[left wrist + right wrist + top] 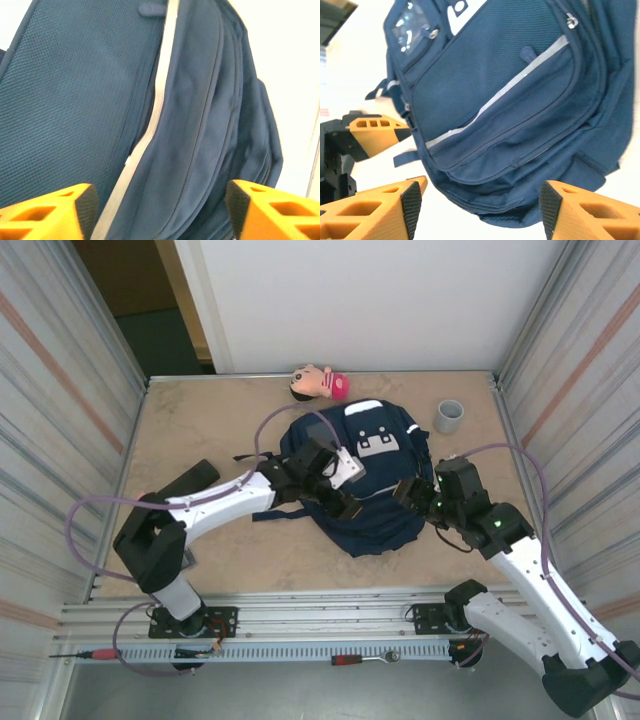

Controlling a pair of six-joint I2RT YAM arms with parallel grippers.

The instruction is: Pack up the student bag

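Note:
The student bag (372, 465), navy with a white patch and grey stripes, lies flat in the middle of the table. My left gripper (336, 496) hovers over its left side. In the left wrist view, that gripper (160, 212) is open, its orange fingers wide apart above the bag's fabric (200, 125) and a grey stripe (150, 130); nothing sits between the pads. My right gripper (414, 496) is at the bag's near right edge. It is open too (479, 210), its fingers straddling the bag's bottom end (510, 115) without touching it. The left gripper's finger (375, 132) shows beside the bag.
A doll with pink striped clothes lies at the back of the table, and a grey cup (449, 416) stands at the back right. A flat black object (192, 478) lies to the left. Metal walls close in both sides. A screwdriver (95, 652) rests on the front rail.

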